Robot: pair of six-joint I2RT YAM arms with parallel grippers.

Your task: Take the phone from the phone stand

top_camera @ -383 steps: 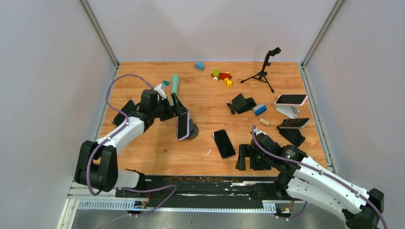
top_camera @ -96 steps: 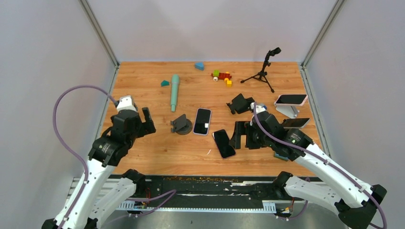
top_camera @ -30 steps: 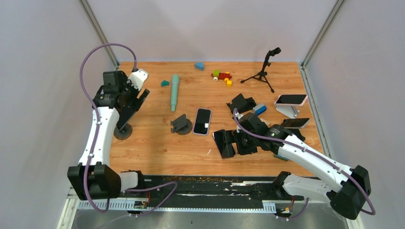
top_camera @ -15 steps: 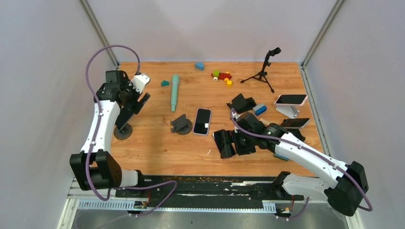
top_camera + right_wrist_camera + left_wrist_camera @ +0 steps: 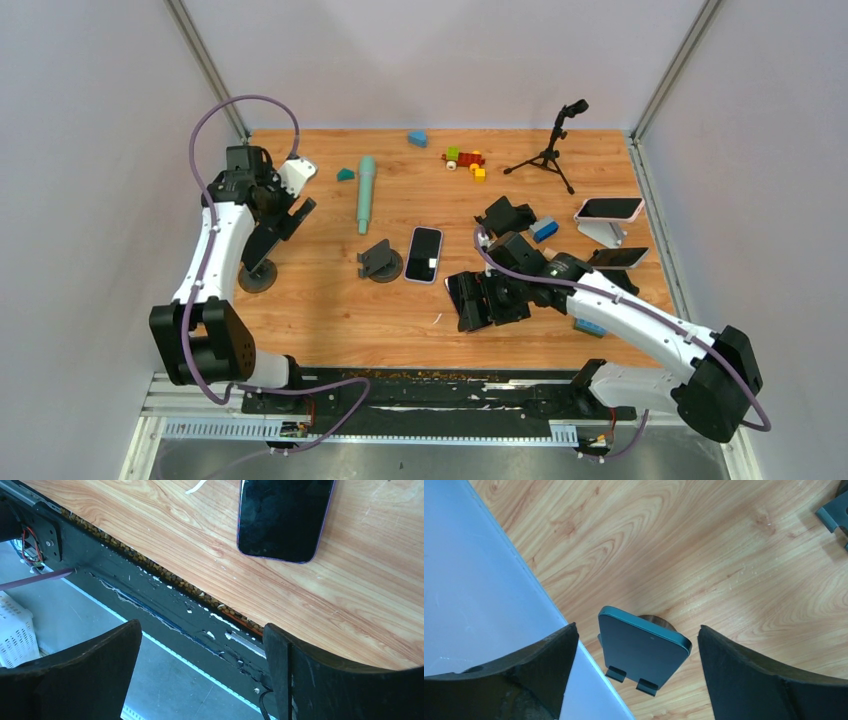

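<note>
A dark teal phone [image 5: 644, 652] leans upright in a phone stand [image 5: 646, 686] with a round base, close to the left wall; from above the phone [image 5: 262, 244] shows at the table's left edge. My left gripper [image 5: 636, 630] hangs over it, open, one finger on each side of the phone and touching neither it nor the stand. In the top view the left gripper [image 5: 287, 214] is just up and right of the phone. My right gripper [image 5: 482, 298] is open and empty over a flat black phone [image 5: 284, 520] near the front edge.
An empty dark stand [image 5: 380, 262] and a pale phone [image 5: 424, 253] lie mid-table. A teal microphone [image 5: 366, 192], tripod [image 5: 549, 152], toy blocks [image 5: 465, 160], a black stand [image 5: 505, 215] and two phones on stands [image 5: 608, 209] [image 5: 615, 258] sit behind and right. The left wall [image 5: 479, 605] is close.
My left gripper has shifted well left over the teal phone. My right gripper has slid left over the flat black phone. The pale phone has moved from the mid-table stand to the table.
</note>
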